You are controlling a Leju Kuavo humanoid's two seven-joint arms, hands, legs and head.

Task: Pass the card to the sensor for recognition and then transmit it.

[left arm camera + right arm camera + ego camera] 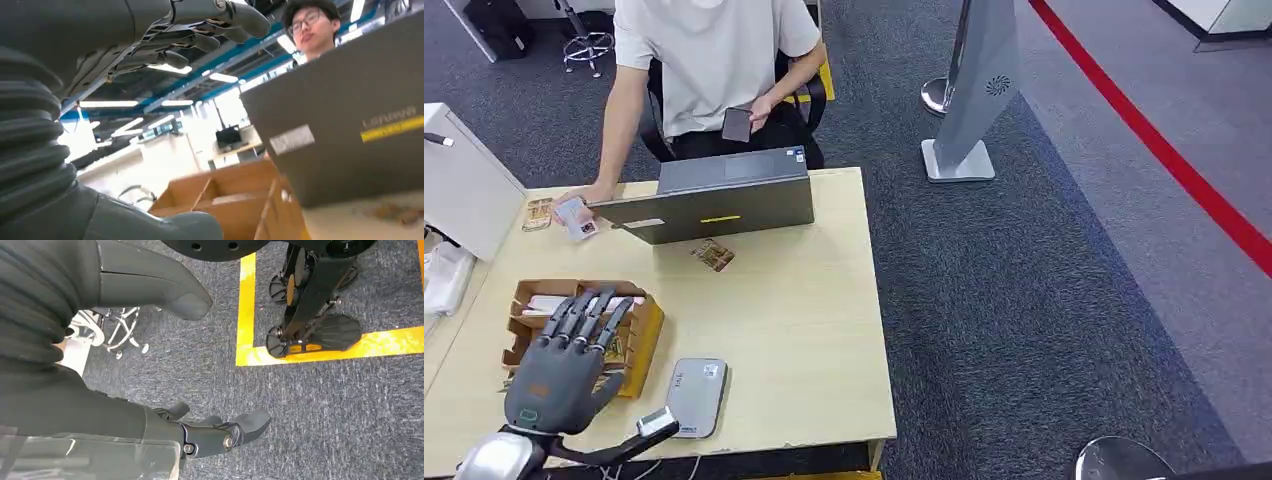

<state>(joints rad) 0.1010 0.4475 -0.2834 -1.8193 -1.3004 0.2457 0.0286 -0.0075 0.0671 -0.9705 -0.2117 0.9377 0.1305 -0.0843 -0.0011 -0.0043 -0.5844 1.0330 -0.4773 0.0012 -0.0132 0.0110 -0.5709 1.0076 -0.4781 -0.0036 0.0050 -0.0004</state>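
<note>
Left hand (564, 355) is hovering over the cardboard box (646, 335) at the desk's (804, 330) seven o'clock corner, fingers spread apart and stretched toward twelve o'clock, grasping nothing; the left wrist view is showing those fingers (200, 37) lying loose above the box's compartments. Whether cards are lying inside the box is hard to tell.

Just right of the box, a flat grey sensor (696, 396) is lying on the desk near its six o'clock edge, its long axis running roughly six to twelve o'clock. Farther up, toward eleven o'clock, a person's hand (574, 205) is resting on a small card (577, 218) whose long axis is slanting from about eleven to five o'clock. A printed packet (536, 214) is lying just left of it. A second small packet (714, 255) is sitting near the desk's middle, in front of the closed-looking back of a grey laptop (724, 195). The person (714, 60) is sitting behind the laptop at twelve o'clock, holding a phone (737, 124).

Bare desk is stretching from the sensor toward three o'clock, up to the right edge, with carpet (1044, 300) beyond.

Right hand (220, 432) is hanging beside the body over the carpet, fingers loosely curled and holding nothing.
</note>
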